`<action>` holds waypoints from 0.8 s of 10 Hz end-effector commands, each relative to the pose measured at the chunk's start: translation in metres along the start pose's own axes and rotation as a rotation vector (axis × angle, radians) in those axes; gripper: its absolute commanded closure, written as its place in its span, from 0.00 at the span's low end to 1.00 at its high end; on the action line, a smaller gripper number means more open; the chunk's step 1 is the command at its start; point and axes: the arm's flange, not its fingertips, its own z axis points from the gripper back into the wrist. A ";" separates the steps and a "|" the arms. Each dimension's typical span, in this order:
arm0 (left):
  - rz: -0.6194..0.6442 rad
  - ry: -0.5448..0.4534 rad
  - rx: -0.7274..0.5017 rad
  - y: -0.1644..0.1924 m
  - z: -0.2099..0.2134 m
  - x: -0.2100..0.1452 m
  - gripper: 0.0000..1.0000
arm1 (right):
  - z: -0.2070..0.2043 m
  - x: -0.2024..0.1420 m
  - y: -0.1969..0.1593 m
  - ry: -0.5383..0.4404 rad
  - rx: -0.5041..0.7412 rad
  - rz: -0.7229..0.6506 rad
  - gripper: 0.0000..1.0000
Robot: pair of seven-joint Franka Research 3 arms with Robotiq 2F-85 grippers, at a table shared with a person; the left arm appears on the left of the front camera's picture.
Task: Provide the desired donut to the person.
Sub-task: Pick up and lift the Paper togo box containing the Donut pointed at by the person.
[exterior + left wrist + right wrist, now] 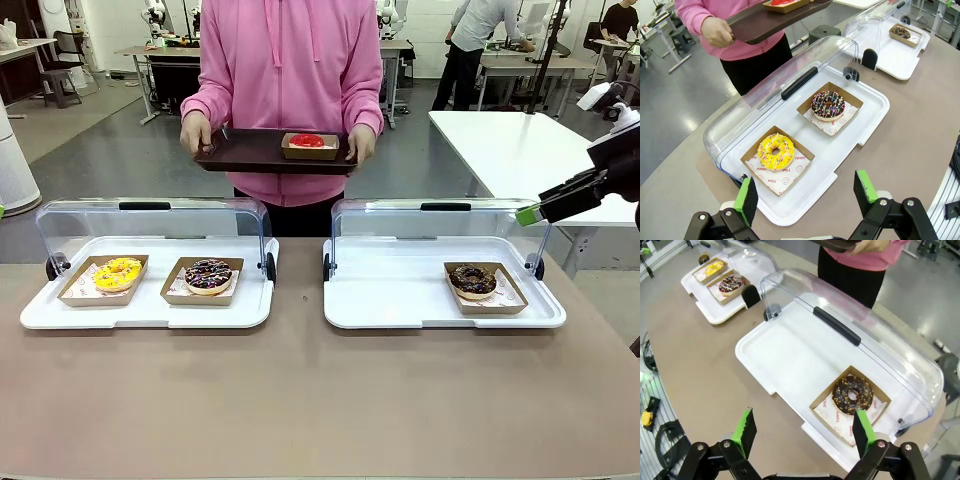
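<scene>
Sitting glossy red in a cardboard boat (310,154), the donut (307,141) lies on the brown tray (245,150) held by the person (290,60), well beyond both grippers. Left gripper (806,192): jaws wide, empty; yellow donut (775,151) just ahead. Right gripper (804,427): jaws wide, empty; chocolate donut (853,394) just past one finger.

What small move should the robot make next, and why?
Probably pull the open right gripper farther from the right display case: a red donut already sits on the tray the person holds, so delivery looks done.
</scene>
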 end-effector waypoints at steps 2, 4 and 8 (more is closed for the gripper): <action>0.003 -0.008 -0.008 0.001 0.000 -0.001 0.00 | 0.002 -0.003 -0.002 -0.001 -0.001 -0.008 0.00; 0.003 -0.008 -0.008 0.001 0.000 -0.001 0.00 | 0.002 -0.003 -0.002 -0.001 -0.001 -0.008 0.00; 0.003 -0.008 -0.008 0.001 0.000 -0.001 0.00 | 0.002 -0.003 -0.002 -0.001 -0.001 -0.008 0.00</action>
